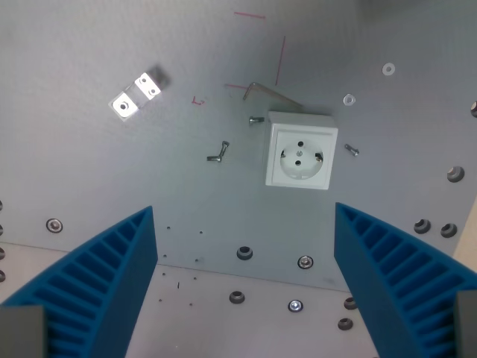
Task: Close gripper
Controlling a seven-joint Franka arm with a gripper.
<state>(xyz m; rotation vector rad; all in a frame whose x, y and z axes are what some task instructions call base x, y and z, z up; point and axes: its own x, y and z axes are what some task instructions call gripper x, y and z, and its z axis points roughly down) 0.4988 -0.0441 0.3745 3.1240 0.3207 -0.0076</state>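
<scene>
My gripper (246, 224) is open, with its two blue ribbed fingers (112, 276) wide apart at the wrist view's bottom left and bottom right. Nothing is between them. A white wall socket (299, 151) lies flat on the grey metal plate (89, 171), above and a little to the wrist view's right of the gap between the fingers. The gripper hangs well above the plate.
A shiny metal bracket (137, 95) lies at upper left. An Allen key (272, 92) lies just above the socket. Loose screws (218, 152) and washers (349, 99) are scattered around. Bolt heads (244, 253) line the plate's near edge. Red pen marks (280, 61) are near the top.
</scene>
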